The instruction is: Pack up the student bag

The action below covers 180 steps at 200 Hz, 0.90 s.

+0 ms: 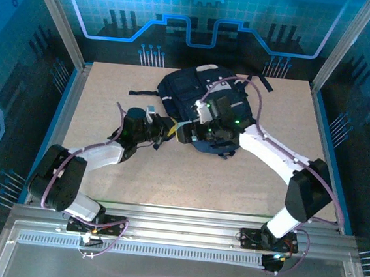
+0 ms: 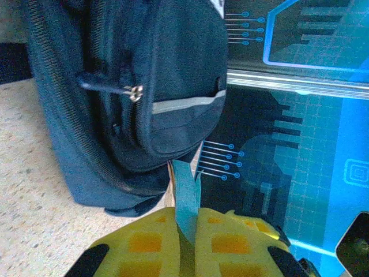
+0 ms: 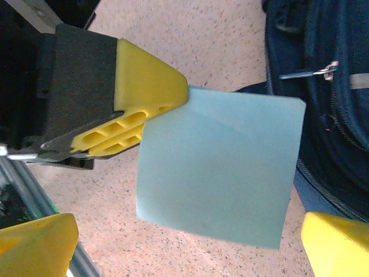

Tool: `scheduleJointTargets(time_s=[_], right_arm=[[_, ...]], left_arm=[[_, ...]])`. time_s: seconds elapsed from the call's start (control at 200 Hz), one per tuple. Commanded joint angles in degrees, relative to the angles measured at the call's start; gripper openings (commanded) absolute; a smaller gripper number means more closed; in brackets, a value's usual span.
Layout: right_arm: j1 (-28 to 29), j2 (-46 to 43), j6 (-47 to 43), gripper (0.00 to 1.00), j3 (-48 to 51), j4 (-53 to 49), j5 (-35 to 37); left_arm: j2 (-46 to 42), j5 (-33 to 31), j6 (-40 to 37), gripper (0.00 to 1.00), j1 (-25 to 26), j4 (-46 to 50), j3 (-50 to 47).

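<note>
Packing looks barely started: bag [image 1: 183, 92] lies on the desk [image 1: 265, 185], blue pad [image 3: 219, 167] just beside it, outside, pinched by the left tool [image 2: 185, 225]. The right tool [image 3: 187, 248] stands spread around the pad. Pad must yet go in.

Left gripper [image 2: 187, 236] pinching a blue sheet [image 2: 185, 196]
Yellow fingers [image 2: 144, 242] are squeezing it edge-on, student bag [image 2: 161, 75] sitting just behind on the tabletop [image 2: 34, 219], zipper pull [image 2: 134, 92] sticking out.
</note>
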<state>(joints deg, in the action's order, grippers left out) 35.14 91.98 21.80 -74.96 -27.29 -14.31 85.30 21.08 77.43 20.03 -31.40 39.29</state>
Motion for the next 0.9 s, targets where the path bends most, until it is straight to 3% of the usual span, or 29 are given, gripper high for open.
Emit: scheduleJointTargets(time_s=[0.0,0.2,0.325,0.525,0.75,0.896], right_arm=[[-2.76,-2.97,3.13,1.0,2.35,2.11,-4.64],[-6.45,-5.81,2.28,1.0,6.64,6.17,-9.06],[-9.19,-7.29,2.31,0.99,9.39,9.41,-11.51],[-13.65,-9.81,5.44,0.92,12.8,16.43,-18.62],[-14.09,-11.06,7.73,0.7,13.57,21.82,-24.98],[-14.3,-11.16,9.88,0.75,14.65,24.7,-27.57]], left_arm=[[2.82,3.98,-1.75,0.0,-0.85,-5.09,4.94],[8.15,16.6,-1.54,0.0,-1.03,-11.58,13.9],[8.24,20.39,-4.47,0.0,-0.96,-8.91,16.09],[6.91,22.16,-9.36,0.0,-0.58,-1.53,16.86],[7.12,21.72,-11.34,0.0,0.75,2.13,17.3],[7.52,21.1,-11.69,0.0,1.48,2.78,17.84]])
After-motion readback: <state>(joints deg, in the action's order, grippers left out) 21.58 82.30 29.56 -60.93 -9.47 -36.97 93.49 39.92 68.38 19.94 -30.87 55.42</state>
